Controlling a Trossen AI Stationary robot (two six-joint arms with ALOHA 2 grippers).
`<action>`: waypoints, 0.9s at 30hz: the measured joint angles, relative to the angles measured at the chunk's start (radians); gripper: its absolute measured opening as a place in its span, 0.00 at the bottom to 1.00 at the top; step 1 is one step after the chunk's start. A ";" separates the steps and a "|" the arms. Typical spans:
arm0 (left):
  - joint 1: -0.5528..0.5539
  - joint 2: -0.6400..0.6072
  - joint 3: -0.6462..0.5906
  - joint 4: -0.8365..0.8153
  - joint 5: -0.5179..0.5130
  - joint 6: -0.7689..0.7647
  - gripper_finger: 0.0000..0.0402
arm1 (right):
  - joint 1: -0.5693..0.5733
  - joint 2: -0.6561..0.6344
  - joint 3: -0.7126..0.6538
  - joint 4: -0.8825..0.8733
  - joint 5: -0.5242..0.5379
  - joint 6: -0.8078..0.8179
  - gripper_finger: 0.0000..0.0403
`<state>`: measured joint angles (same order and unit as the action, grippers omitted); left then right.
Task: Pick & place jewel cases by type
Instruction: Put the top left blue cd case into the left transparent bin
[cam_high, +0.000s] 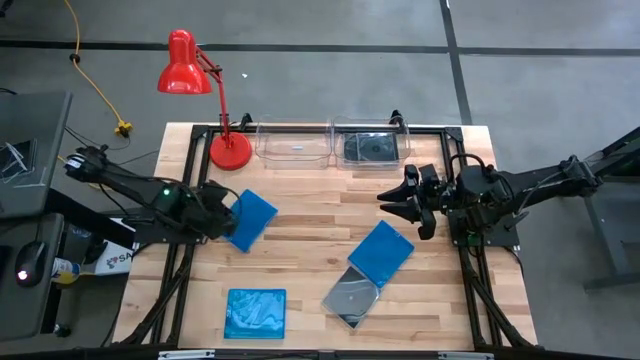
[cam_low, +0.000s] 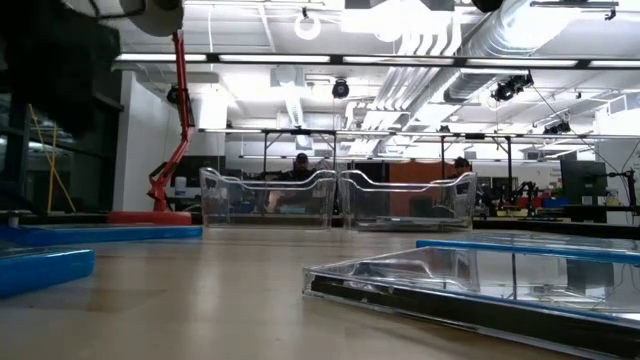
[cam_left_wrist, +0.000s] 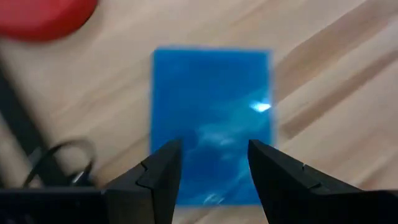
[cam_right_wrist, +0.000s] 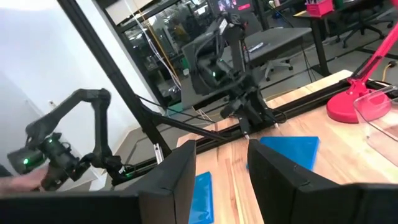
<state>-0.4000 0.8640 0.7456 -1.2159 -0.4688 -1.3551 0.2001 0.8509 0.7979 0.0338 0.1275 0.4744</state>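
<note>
Left gripper (cam_high: 228, 215) spread partway, nothing between its fingers (cam_left_wrist: 163, 168), hanging over the near edge of a blue case (cam_high: 251, 219) without a visible grip; in the left wrist view the same blue case (cam_left_wrist: 211, 121) lying flat on the boards straight ahead of the parted tips. Right gripper (cam_high: 412, 200) likewise parted and empty, poised above bare wood, fingers (cam_right_wrist: 180, 171) aimed across the table toward the left arm.

Ahead of the right gripper and toward the table's front edge: a second blue case (cam_high: 381, 253) overlapping a smoky clear case (cam_high: 352, 298), the two touching at a corner. Farther from it, nearer the left gripper's side and close to the front edge: a third blue case (cam_high: 256, 313), well apart from the rest. Behind the right gripper, at the back edge: two clear bins (cam_high: 294, 146) side by side, the one nearer it holding a dark case (cam_high: 369, 148); the other apparently without one. Beside the bins, behind the left gripper: a red desk lamp (cam_high: 205, 90) with its round base on the wood.

Light plank table (cam_high: 310, 205) on a black frame, grey concrete floor around. From table height, a workshop beyond the bins, with pipes and strip lights overhead and people seated far off.

Both arms stretched inward from opposite sides.
</note>
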 joint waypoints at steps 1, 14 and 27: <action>0.000 0.020 0.000 -0.029 0.024 -0.023 0.45 | 0.000 0.000 0.000 0.000 0.006 0.001 0.32; 0.001 0.217 0.000 -0.128 0.121 -0.124 0.45 | 0.000 0.000 0.000 -0.002 0.033 0.023 0.32; 0.002 0.424 0.000 0.003 0.145 -0.120 0.45 | 0.004 0.000 0.000 -0.002 0.031 0.046 0.32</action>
<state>-0.3984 1.2875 0.7452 -1.2125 -0.3237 -1.4750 0.2043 0.8513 0.7979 0.0315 0.1581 0.5205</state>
